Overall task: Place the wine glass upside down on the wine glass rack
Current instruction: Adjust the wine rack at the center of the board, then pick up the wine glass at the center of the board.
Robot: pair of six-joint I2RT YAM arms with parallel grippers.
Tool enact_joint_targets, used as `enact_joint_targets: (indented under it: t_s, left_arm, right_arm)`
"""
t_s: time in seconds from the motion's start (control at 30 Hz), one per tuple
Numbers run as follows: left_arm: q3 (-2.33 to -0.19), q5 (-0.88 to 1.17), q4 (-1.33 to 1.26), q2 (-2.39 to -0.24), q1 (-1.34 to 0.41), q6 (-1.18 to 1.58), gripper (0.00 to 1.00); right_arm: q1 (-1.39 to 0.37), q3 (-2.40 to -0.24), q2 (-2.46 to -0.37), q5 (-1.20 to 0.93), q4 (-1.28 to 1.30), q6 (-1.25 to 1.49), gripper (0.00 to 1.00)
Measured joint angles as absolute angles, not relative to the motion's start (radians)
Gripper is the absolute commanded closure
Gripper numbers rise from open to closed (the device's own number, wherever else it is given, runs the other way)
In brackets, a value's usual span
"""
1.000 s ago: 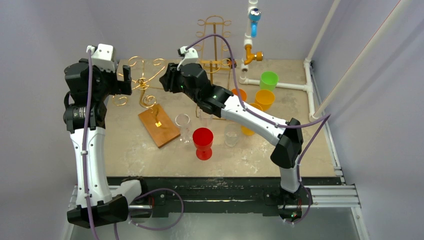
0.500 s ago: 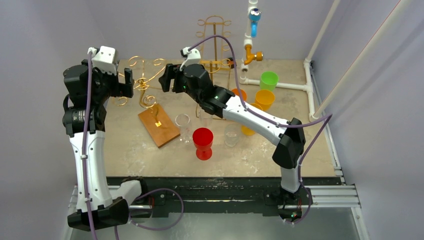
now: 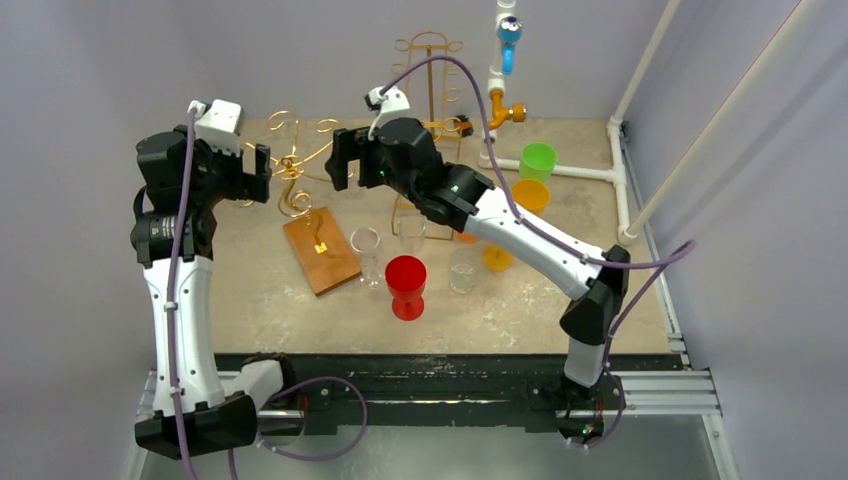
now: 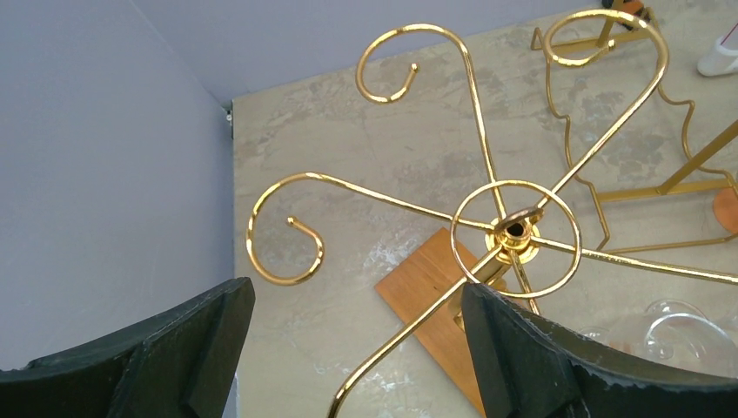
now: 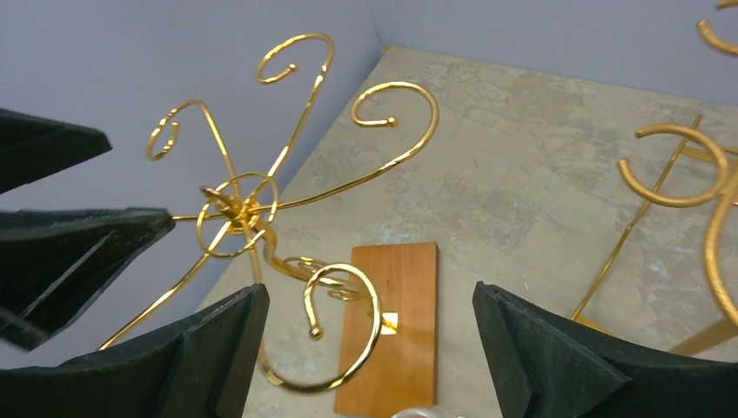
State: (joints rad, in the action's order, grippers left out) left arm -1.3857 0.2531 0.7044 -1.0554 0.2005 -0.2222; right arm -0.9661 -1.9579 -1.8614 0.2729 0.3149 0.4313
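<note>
The wine glass rack (image 3: 290, 168) is a gold wire stand with curled hooks on a wooden base (image 3: 320, 250). Its ring hub (image 4: 513, 231) (image 5: 235, 209) shows in both wrist views, and no glass hangs on the hooks I see. A clear wine glass (image 3: 367, 252) stands upright on the table right of the base; only parts of it show (image 4: 670, 326) (image 5: 418, 413). My left gripper (image 3: 255, 172) (image 4: 355, 296) hovers open left of the rack. On the rack's right side my right gripper (image 3: 348, 165) (image 5: 369, 296) is open above a hook, holding nothing.
A red goblet (image 3: 405, 285) and two more clear glasses (image 3: 412, 232) (image 3: 462, 270) stand mid-table. Orange (image 3: 530, 195) and green (image 3: 537, 158) cups sit at the back right. A second gold rack (image 3: 430, 90) and a white pipe with a tap (image 3: 497, 100) stand at the back wall.
My right gripper has opened wide and drawn back to the right from the rack's hooks. The left arm has shifted slightly right, still open.
</note>
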Motion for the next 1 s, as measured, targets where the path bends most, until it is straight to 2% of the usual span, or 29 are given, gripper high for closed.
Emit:
enact_joint_targets:
  t_s: [0.33, 0.63, 0.77, 1.0]
  left_arm:
    - [-1.550, 0.253, 0.712, -1.109, 0.200, -0.224, 0.00]
    - [-1.716, 0.310, 0.762, -1.179, 0.200, -0.199, 0.00]
    - [-1.722, 0.362, 0.785, -1.188, 0.200, -0.180, 0.00]
    - [-1.720, 0.402, 0.823, -1.189, 0.200, -0.180, 0.00]
  right_arm:
    - [-0.973, -1.963, -1.657, 0.274, 0.410, 0.398, 0.03]
    - [-0.974, -1.584, -1.447, 0.329, 0.493, 0.386, 0.18]
    - [-0.970, -1.491, -1.446, 0.332, 0.540, 0.393, 0.25]
    - [-0.968, -1.492, -1.532, 0.332, 0.545, 0.395, 0.34]
